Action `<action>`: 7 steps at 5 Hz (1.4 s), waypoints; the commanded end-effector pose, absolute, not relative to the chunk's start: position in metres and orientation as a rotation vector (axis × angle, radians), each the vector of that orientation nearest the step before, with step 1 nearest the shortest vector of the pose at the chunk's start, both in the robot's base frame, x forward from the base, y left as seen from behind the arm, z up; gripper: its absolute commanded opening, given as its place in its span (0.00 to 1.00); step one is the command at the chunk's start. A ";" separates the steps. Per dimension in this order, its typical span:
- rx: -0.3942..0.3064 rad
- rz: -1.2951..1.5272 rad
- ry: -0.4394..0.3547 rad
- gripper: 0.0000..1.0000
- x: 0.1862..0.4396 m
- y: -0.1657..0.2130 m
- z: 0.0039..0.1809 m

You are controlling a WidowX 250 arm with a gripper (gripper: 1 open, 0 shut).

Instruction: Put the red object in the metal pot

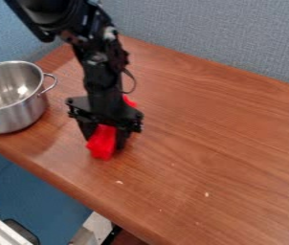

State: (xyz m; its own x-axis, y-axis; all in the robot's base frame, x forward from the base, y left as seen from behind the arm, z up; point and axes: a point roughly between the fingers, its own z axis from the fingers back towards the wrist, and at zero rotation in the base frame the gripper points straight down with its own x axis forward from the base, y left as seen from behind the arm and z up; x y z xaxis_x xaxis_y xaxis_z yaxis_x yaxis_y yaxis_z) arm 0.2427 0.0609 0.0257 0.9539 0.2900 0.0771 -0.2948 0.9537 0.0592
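Note:
The red object is an elongated bright red block lying on the wooden table near its front edge, with its far end showing behind the arm. My gripper points straight down over the block's middle, black fingers on either side of it and shut on it. The block still looks to be at table level. The metal pot is a shiny steel pot with a side handle, standing at the table's left end, well to the left of the gripper, and nothing is inside it.
The table's front edge runs diagonally just below the gripper, with a drop to the floor beyond. A blue wall stands behind the table. The arm reaches in from the upper left, above the pot.

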 end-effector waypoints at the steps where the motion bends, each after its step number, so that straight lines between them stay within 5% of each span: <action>1: 0.080 0.318 -0.097 0.00 0.247 0.053 0.039; 4: 0.079 0.390 -0.049 0.00 0.243 0.052 0.051; 6: 0.015 0.252 -0.113 0.00 0.259 0.079 0.131; 7: 0.011 0.319 -0.135 0.00 0.266 0.125 0.159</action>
State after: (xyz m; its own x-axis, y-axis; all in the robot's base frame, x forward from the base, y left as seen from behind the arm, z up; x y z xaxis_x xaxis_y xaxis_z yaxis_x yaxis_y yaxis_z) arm 0.2603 0.1246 0.1480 0.9421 0.3226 0.0914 -0.3228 0.9464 -0.0129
